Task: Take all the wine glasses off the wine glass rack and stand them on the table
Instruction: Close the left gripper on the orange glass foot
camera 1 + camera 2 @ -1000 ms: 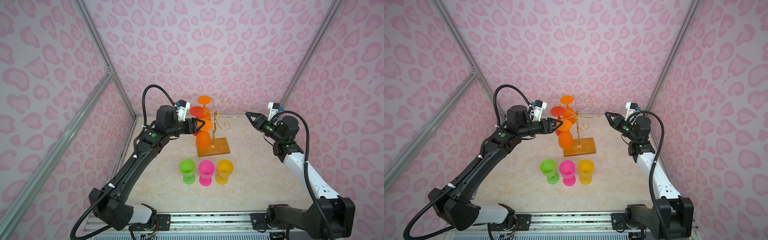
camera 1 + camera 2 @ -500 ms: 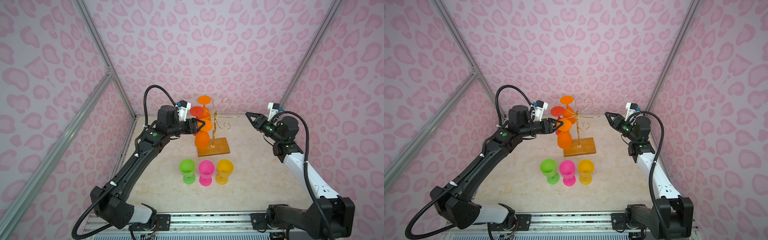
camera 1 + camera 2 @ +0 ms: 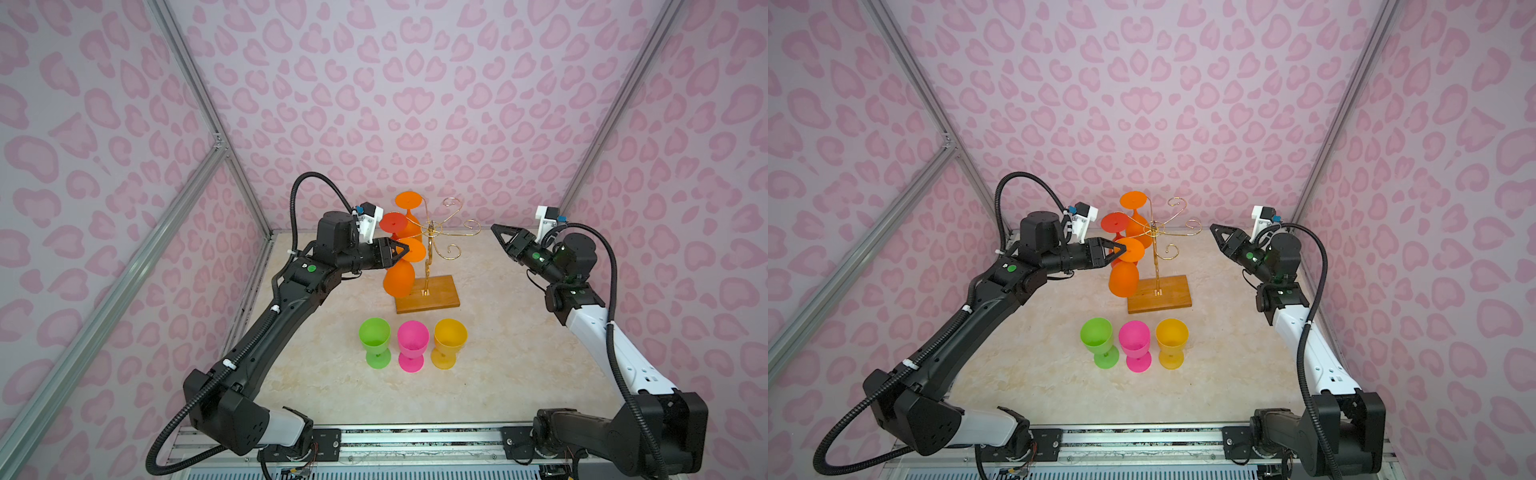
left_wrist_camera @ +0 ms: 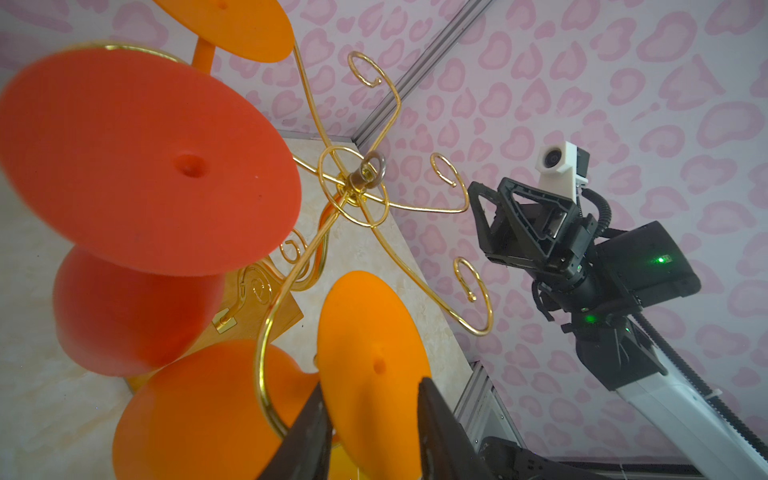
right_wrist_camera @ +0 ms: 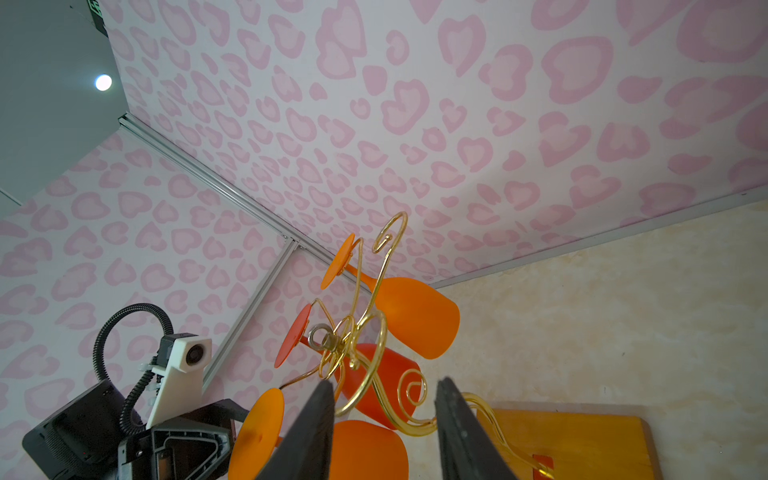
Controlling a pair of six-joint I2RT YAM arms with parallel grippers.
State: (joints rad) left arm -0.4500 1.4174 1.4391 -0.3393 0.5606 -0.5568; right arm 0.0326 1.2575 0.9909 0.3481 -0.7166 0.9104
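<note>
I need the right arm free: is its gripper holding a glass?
No, the right gripper hangs open in the air, apart from the rack, with nothing between its jaws.

Three upright glasses (image 3: 412, 338) stand before the wine glass rack (image 3: 432, 293)
</note>
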